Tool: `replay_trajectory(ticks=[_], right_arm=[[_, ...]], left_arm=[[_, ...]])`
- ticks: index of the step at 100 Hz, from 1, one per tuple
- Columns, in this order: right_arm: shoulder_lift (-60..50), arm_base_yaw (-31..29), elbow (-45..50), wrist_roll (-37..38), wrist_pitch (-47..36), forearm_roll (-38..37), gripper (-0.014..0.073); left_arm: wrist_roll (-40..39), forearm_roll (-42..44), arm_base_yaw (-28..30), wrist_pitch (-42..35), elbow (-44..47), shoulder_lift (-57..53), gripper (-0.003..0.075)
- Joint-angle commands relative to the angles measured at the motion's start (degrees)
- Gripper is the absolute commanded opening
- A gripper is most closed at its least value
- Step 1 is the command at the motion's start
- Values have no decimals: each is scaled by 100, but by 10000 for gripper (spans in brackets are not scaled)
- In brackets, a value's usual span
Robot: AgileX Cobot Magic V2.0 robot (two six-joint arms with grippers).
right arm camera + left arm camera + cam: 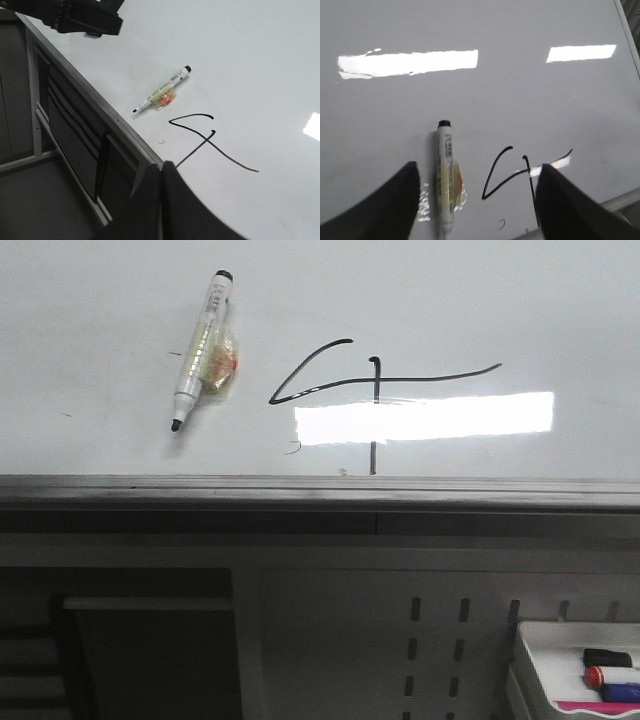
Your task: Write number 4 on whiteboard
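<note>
Status: the writing step appears complete. The number 4 (375,390) is drawn on the whiteboard (480,300) in thin black line: a slanted stroke, a long horizontal bar and a vertical line crossing it. The vertical runs through the bright glare and ends near the board's grey edge strip (320,490). The figure is wide and skewed but legible.

The marker (199,348) lies flat on the board, just beside the figure on its left, uncapped, tip pointing toward the edge strip. A yellowish wrap sits around its middle. No pincer touches it.

Left pincer (477,200): fingers spread wide apart, nothing held, positioned above the marker and the slanted stroke. Right pincer (161,200): fingers pressed together, nothing visible between them, near the board edge below the figure.

Remaining work, as judged here: none on the figure itself. A few faint stray marks are present on the board near the figure.
</note>
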Motion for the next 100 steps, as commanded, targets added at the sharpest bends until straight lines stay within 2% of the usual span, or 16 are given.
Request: replay_trajectory(ticks=[1, 13, 37, 100], right_arm=[[-394, -44, -66, 116, -263, -237, -62], [-955, -44, 194, 598, -367, -617, -63], [-1281, -44, 619, 598, -275, -629, -66], [-1281, -44, 696, 598, -261, -629, -66]], left_arm=[[51, 54, -51, 36, 217, -459, 226], [51, 54, -51, 286, 682, -976, -24], [51, 54, -51, 744, 853, -1237, -20], [51, 54, -51, 771, 944, -1318, -20]])
